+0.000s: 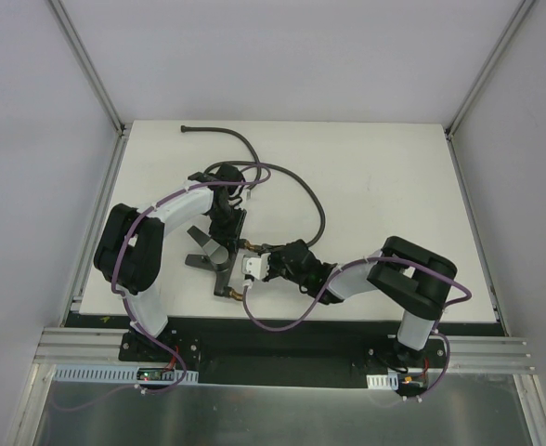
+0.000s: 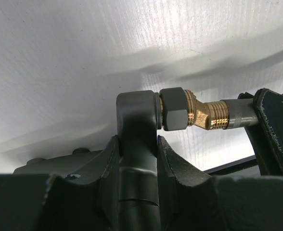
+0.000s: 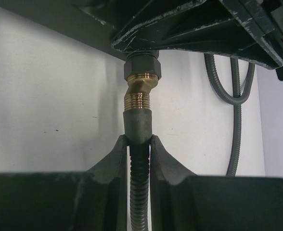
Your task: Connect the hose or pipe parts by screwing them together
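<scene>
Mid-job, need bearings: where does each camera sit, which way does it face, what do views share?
Top: above and behind the bases, looking down on the table; left arm, right arm, hose and fitting show.
Left wrist: on the left arm, looking along the left gripper, shut on the fitting, toward the brass joint.
Right wrist: on the right arm, looking along the right gripper, shut on the hose, toward that joint.
Shared: both wrist views show the joint and the other gripper.

the left arm (image 1: 129,251) is being folded inward with the left tool (image 2: 137,144) being held clamped; the right arm (image 1: 412,279) is being stretched leftward, the right tool (image 3: 139,144) being pinched tight.
</scene>
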You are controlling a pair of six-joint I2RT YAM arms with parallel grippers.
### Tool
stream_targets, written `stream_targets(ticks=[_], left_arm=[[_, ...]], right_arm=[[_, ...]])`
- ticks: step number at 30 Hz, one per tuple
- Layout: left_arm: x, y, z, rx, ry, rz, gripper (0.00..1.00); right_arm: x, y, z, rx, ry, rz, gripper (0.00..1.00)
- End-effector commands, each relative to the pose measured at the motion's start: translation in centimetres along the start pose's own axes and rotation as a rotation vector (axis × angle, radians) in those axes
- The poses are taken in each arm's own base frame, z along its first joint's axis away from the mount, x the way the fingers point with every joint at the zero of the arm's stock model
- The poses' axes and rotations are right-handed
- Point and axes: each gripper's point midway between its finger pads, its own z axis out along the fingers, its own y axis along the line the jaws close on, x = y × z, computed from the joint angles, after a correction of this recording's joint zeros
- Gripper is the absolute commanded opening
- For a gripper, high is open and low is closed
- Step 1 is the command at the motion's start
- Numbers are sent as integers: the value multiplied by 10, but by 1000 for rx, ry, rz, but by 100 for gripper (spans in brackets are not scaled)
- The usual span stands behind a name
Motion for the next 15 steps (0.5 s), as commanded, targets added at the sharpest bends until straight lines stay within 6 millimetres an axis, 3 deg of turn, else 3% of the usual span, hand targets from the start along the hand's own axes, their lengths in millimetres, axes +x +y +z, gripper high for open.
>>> stream_targets(ticks=[1,8,15], left_arm=[[3,-34,-18,172,-34,79,0],[6,-51,-22,270,-37,123,0],[3,-52,-19,268,-47,90,0]], right_arm=[[-44,-17,3,-14,-141,60,1],[-49,-16,0,-32,-171,92,1],[-48,-20,2,-4,-152,161,1]])
